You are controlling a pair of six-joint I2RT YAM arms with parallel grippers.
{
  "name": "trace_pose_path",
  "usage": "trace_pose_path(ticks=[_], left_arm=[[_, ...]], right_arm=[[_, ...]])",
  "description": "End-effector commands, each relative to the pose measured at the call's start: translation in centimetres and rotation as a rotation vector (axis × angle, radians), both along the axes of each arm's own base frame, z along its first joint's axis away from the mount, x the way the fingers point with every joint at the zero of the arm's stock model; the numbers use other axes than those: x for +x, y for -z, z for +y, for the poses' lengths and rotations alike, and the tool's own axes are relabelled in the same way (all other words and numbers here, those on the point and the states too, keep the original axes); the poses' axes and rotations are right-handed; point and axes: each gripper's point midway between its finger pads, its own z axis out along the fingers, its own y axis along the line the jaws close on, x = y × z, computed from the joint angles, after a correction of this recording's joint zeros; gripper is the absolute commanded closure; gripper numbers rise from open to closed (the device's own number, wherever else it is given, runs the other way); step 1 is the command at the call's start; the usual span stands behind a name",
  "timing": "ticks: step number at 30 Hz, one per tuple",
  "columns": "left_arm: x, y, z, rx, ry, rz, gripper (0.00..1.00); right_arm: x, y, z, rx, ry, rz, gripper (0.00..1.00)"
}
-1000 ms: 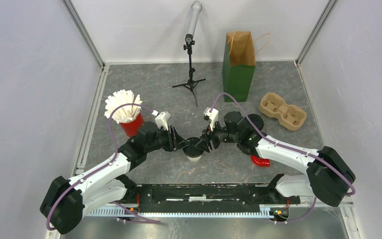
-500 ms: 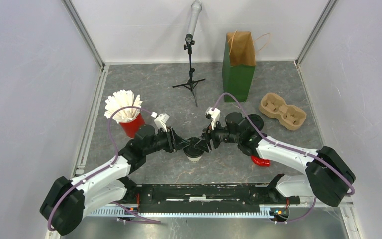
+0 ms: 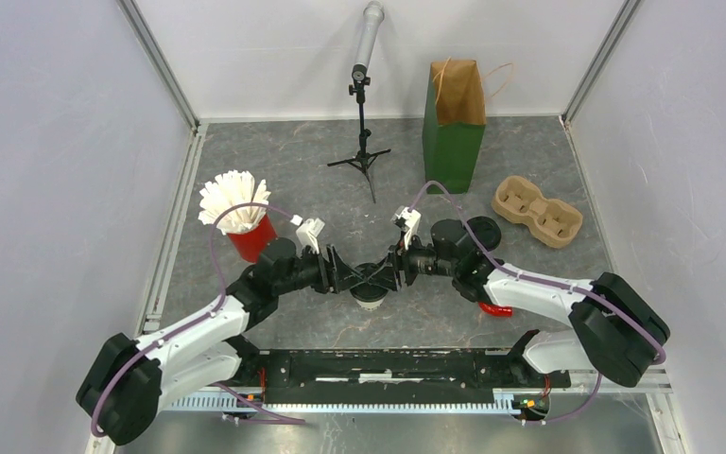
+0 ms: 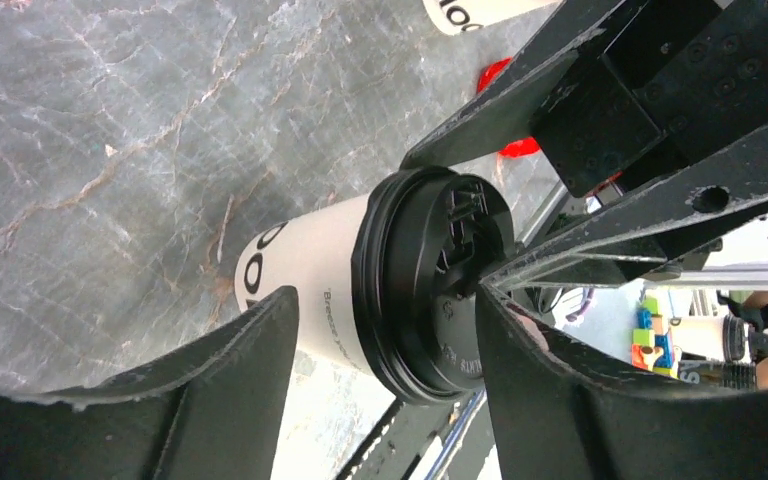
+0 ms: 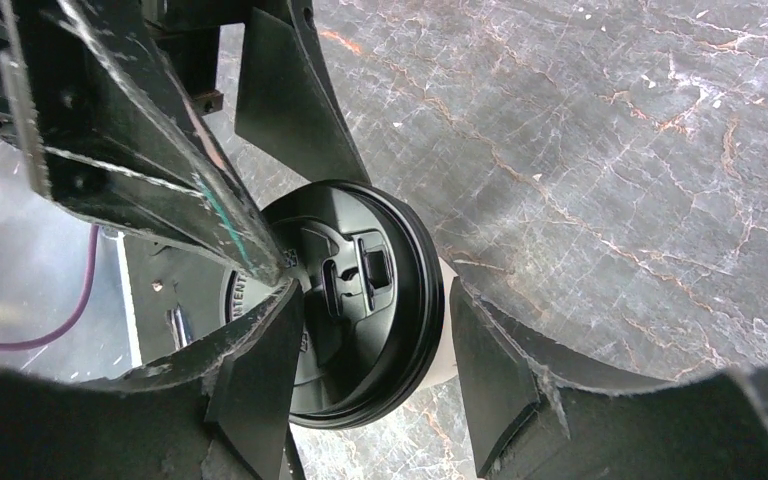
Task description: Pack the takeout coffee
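The takeout coffee, a cream paper cup with a black lid, stands upright on the grey table between my two arms. My left gripper reaches in from the left and my right gripper from the right, so both meet over the lid. In the left wrist view the left gripper is open, one finger beside the cup wall and the other over the lid. Seen from the right wrist, the right gripper is open too, straddling the lid with a thin gap at the rim.
A tall green paper bag stands open at the back. The brown cup carrier lies to its right. A red cup of white sticks is behind my left arm. A small tripod stands at the back centre, and a red object lies under my right arm.
My left gripper's jaws have spread wider around the cup's top. My right arm has shifted slightly towards the cup. The cup has stayed where it was.
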Motion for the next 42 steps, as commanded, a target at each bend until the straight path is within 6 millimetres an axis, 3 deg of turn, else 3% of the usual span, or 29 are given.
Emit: trace_pose_path(ticks=[1, 5, 11, 15, 34, 42], left_arm=[[0.6, -3.6, 0.3, 0.014, -0.025, -0.033, 0.24], [0.2, -4.1, 1.6, 0.059, -0.066, -0.011, 0.2], [-0.7, -3.6, 1.7, -0.022, -0.085, 0.013, 0.31], [-1.1, -3.6, 1.4, -0.061, -0.071, 0.022, 0.33], [-1.2, -0.4, 1.1, -0.111, -0.104, 0.105, 0.45], [-0.9, 3.7, 3.4, 0.049, -0.229, 0.203, 0.54]], right_arm=[[-1.1, 4.8, -2.0, -0.114, 0.036, 0.073, 0.4], [-1.5, 5.5, -2.6, -0.123, 0.046, 0.078, 0.4], [-1.6, 5.7, -2.8, -0.118, 0.05, 0.082, 0.41], [-1.6, 5.3, -2.8, -0.112, 0.051, 0.075, 0.4], [-1.7, 4.8, -2.5, -0.099, 0.038, 0.069, 0.41], [-2.4, 6.4, -3.4, -0.127, 0.041, 0.08, 0.41]])
